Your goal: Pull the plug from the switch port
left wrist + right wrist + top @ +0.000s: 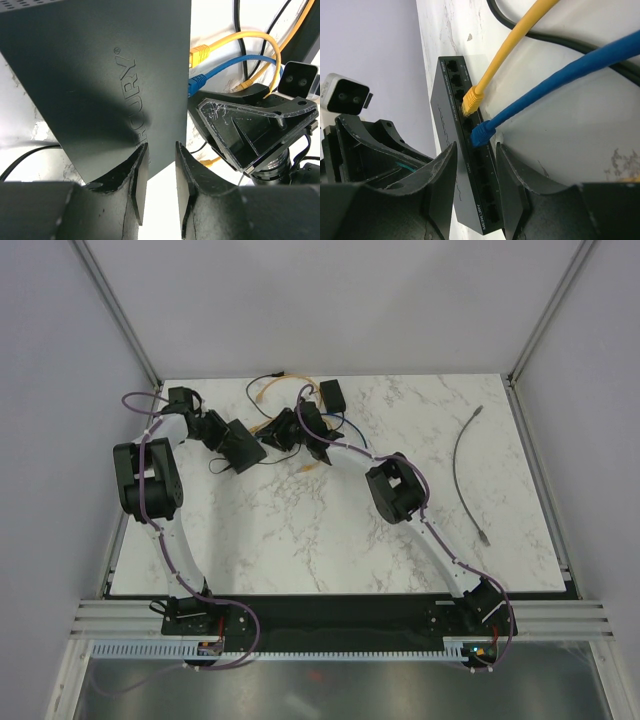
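At the switch (240,447), both arms reach in, elbows bent: left gripper (161,147) narrowly parted at its corner, right gripper (476,146) spread beside the blue plug (481,134) (yellow plug (470,100) farther along), seated in its switch port (473,127).

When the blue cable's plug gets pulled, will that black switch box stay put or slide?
Likely slides unless braced: the switch box looks thin and light. The blue cable's plug sits fully in, so a tug probably drags the box along.
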